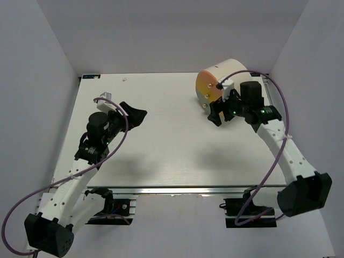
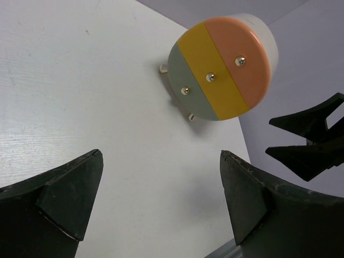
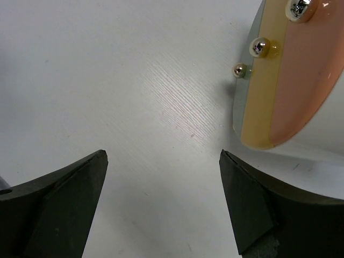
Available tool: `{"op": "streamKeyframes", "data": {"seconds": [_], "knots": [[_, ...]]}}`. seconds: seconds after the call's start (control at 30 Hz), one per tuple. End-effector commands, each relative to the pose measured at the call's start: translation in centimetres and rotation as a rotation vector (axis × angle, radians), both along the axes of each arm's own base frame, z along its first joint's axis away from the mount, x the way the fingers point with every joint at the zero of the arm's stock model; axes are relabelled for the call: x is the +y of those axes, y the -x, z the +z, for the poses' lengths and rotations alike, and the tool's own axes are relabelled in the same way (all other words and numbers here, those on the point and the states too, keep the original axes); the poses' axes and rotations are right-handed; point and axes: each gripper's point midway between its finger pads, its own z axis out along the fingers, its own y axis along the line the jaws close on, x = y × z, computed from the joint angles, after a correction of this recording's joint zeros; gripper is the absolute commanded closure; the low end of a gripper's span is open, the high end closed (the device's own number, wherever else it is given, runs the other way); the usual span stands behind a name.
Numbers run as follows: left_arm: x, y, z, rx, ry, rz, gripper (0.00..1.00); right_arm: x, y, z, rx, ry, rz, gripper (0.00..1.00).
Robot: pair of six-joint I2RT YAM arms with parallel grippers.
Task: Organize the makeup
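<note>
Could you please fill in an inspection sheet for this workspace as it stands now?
Surface: white table, no spills seen.
Job's things: makeup, nothing seen in any view.
Clutter: cream cylinder at the far right, its orange, yellow and grey drawer fronts flush; white speck near the far edge.
Grippers: left gripper open, holding nothing, over the table's left side; right gripper open, holding nothing, just in front of the cylinder.
Cables: purple left cable and right cable loop loosely along their arms.
Surroundings: plain grey walls on three sides.
</note>
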Motion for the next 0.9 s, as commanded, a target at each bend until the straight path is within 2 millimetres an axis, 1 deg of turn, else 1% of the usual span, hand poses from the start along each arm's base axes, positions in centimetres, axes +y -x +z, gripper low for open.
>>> {"op": "streamKeyframes", "data": {"seconds": [0.0,0.07,0.1,0.13,0.23,0.27,0.3,0.33,0.37,0.4,0.53,0.67,0.77,0.83,0.87], "knots": [[0.5,0.8,2.5,-0.111,-0.003,-0.005,0.02,0.3,2.6,2.0,-0.035,-0.096,0.022,0.11],[0.8,1.0,3.0,-0.143,-0.011,0.004,0.02,-0.3,3.2,1.9,-0.048,-0.105,0.005,0.11],[1.2,1.2,3.4,-0.161,-0.014,0.022,0.02,-1.1,3.7,1.6,-0.063,-0.098,-0.021,0.11],[1.3,1.3,3.5,-0.17,-0.02,0.028,0.02,-1.4,3.7,1.7,-0.084,-0.1,-0.036,0.11],[1.7,1.6,3.5,-0.179,-0.015,0.044,0.02,-3.0,4.3,1.4,-0.141,-0.085,-0.117,0.11],[1.7,1.7,3.4,-0.177,-0.016,0.04,0.02,-3.4,4.4,2.5,-0.187,-0.107,-0.147,0.11],[1.6,1.8,3.2,-0.173,-0.013,0.035,0.02,-4.0,4.3,2.6,-0.206,-0.1,-0.185,0.1],[1.3,1.9,3.1,-0.165,-0.012,0.018,0.02,-4.3,4.4,2.1,-0.205,-0.099,-0.203,0.11],[1.1,1.9,2.9,-0.155,-0.008,0.009,0.02,-4.6,4.6,2.4,-0.214,-0.116,-0.228,0.11],[1.0,1.7,2.5,-0.14,-0.007,0.003,0.02,-5.2,4.4,2.3,-0.214,-0.114,-0.272,0.11],[0.2,1.9,2.2,-0.115,0.014,-0.035,0.02,-5.9,4.7,1.0,-0.156,-0.105,-0.336,0.11],[0.2,2.0,2.3,-0.117,0.019,-0.037,0.02,-7.0,4.8,-0.6,-0.129,-0.072,-0.399,0.11],[0.3,2.1,2.6,-0.127,0.019,-0.035,0.02,-7.5,4.7,-0.7,-0.15,-0.065,-0.423,0.11],[0.4,2.2,2.3,-0.119,0.015,-0.032,0.02,-7.7,4.6,-0.7,-0.149,-0.064,-0.435,0.11],[0.4,2.3,2.3,-0.12,0.013,-0.032,0.02,-8.1,4.4,-0.7,-0.158,-0.055,-0.462,0.11]]}}
